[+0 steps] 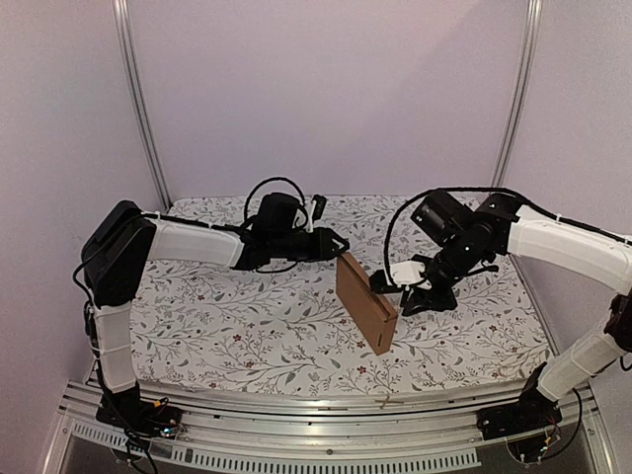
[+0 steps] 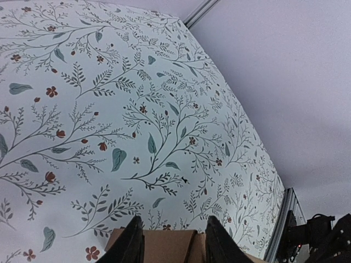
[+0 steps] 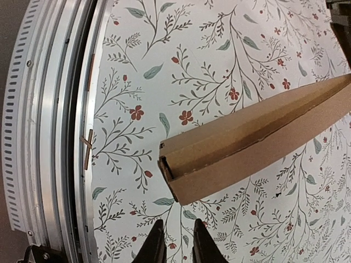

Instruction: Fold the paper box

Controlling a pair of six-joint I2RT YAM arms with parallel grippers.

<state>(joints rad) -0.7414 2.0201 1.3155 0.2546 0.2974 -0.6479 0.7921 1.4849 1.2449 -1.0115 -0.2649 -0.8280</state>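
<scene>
**Box on edge at mid-table, left pincer at its far end**

You have the paper box (image 1: 363,301) standing on one long edge on the floral cloth (image 1: 227,316), about the middle of the table. In the overhead view its length runs from 11 o'clock down to 5 o'clock, with the broad brown face turned toward your left arm.

Your left gripper (image 2: 173,220) reaches in from 9 o'clock and meets the box at its 11 o'clock end, up at the top corner. In the left wrist view its fingers (image 2: 134,241) stand well apart. Brown cardboard fills the gap between them and carries on past both, so they are not clamped across it. You cannot tell from these views whether the tips press on the cardboard.

Your right gripper (image 3: 178,233) sits at the box's 3 o'clock side, near the 5 o'clock end, pointing down at the cloth. Its fingers are almost together. Only a narrow slit of cloth shows between them, with nothing in it. They are apart from the box, which crosses the right wrist view at 12 o'clock to the tips.

In that view the box's near end shows a thin hollow section, facing the aluminium rail (image 3: 60,137) at 9 o'clock.
</scene>
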